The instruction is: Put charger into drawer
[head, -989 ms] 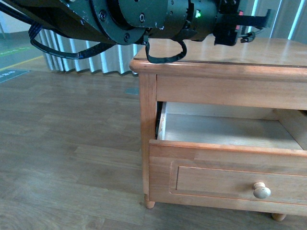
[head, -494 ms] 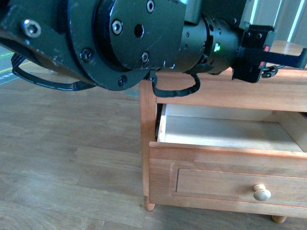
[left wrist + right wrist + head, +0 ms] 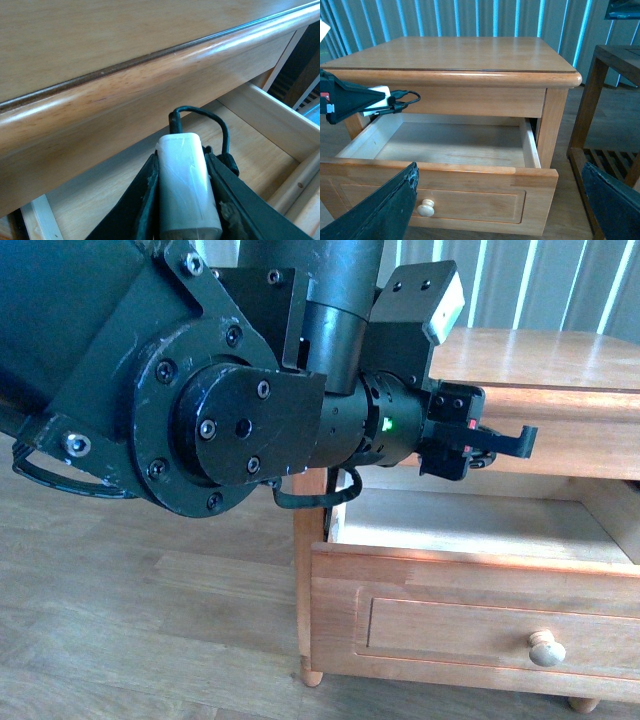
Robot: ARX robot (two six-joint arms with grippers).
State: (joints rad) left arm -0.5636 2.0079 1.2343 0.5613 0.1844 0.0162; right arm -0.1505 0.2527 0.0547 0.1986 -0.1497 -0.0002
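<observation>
The charger, a white block with a thin black cable looping from its end, is clamped between the black fingers of my left gripper. It hangs over the left part of the open drawer, just under the rounded edge of the cabinet top. The right wrist view shows the charger above the drawer's pale floor, apart from it. In the front view my left gripper sits at the drawer opening, behind the drawer front with its pale knob. My right gripper stands open in front of the drawer.
The honey-brown cabinet stands on a wooden floor. A dark wooden rack stands close beside the cabinet in the right wrist view. Striped curtains hang behind. My left arm fills much of the front view.
My left arm has come down from above the cabinet top to the level of the drawer opening, carrying the charger, and now fills more of the front view.
</observation>
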